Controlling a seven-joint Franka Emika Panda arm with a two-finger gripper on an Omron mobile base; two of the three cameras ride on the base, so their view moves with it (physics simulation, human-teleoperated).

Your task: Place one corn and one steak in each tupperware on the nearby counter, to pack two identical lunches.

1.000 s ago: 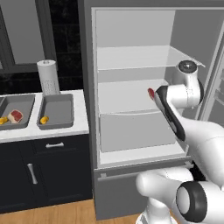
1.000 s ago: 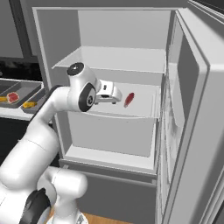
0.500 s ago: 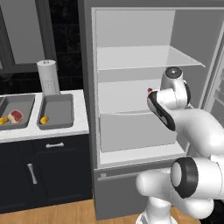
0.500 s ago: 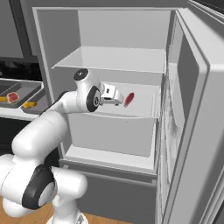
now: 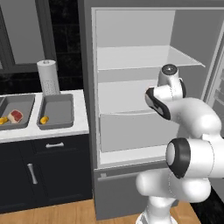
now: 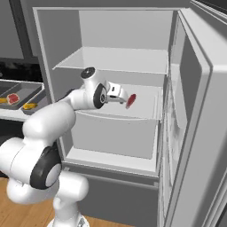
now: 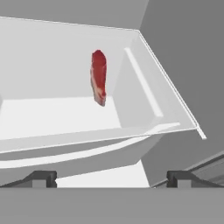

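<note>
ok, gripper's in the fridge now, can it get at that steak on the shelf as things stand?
Probably yes. The gripper is open and points at the steak, which stands on edge on the fridge shelf ahead of the fingertips. Nothing lies between them; the fridge door is swung wide.

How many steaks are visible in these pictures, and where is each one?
2. One steak lies in the left tupperware on the counter, beside a corn. The other steak stands on edge on the fridge shelf, ahead of the open gripper. No others appear.
</note>
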